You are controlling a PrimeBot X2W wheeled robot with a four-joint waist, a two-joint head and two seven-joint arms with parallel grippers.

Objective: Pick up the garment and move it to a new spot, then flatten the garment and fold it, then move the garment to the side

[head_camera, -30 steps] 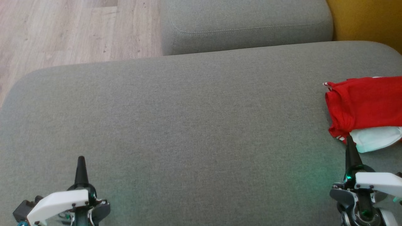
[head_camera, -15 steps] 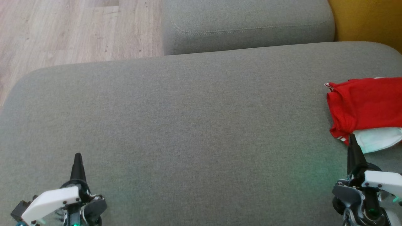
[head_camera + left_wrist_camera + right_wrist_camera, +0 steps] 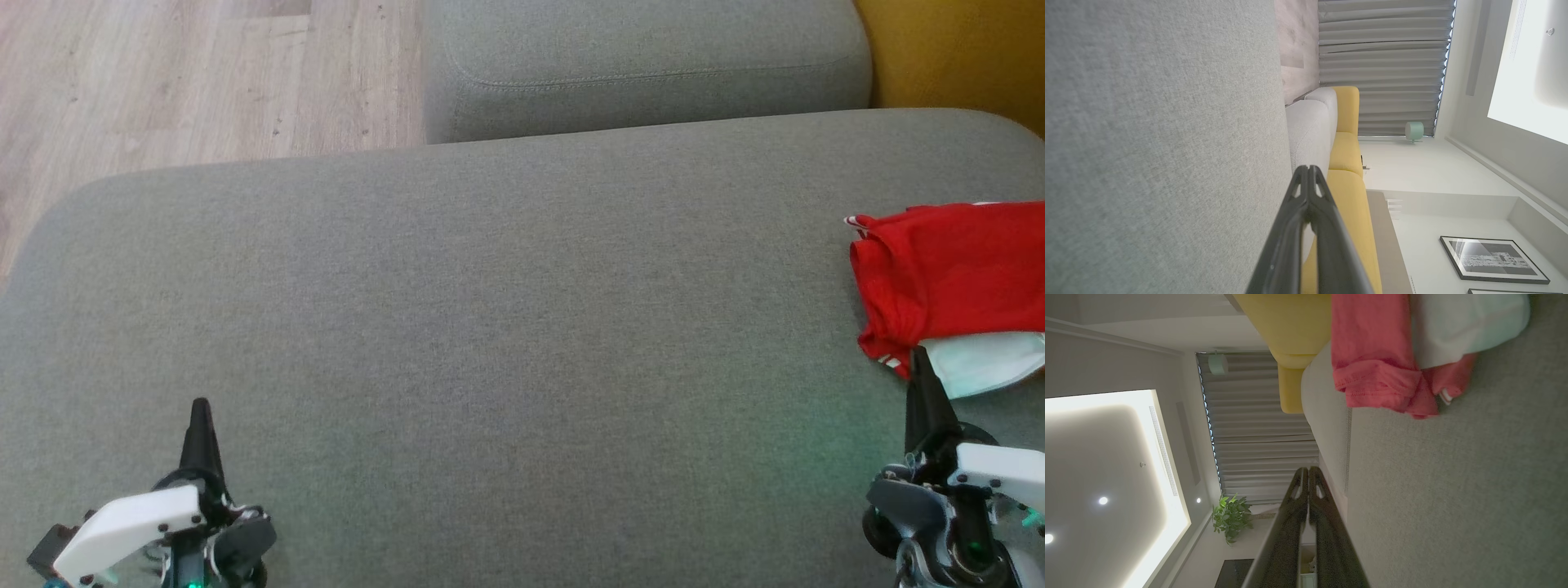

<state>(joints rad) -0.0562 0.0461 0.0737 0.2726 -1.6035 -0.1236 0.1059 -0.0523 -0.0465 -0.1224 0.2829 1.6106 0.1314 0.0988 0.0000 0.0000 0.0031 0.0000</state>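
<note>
One crumpled red jersey garment (image 3: 947, 269) with a white cloth poking out from under it lies at the right edge of the large grey fabric cushion (image 3: 490, 310), one of two grey cushions (the smaller grey cushion (image 3: 637, 57) sits behind it). There are two grippers, both pinched fully closed and holding nothing. The left gripper (image 3: 199, 412) is over bare cushion, well apart from the garment. The right gripper (image 3: 920, 359) points at its near corner.

- Left pincer (image 3: 199, 407): long black tapering fingers, white shell behind, small dark screws.
- Right pincer (image 3: 918, 353): same black fingers, white cover, grey metal wrist, green light glowing.
- Fingers (image 3: 1290, 228) show oval slots near the tips.
</note>
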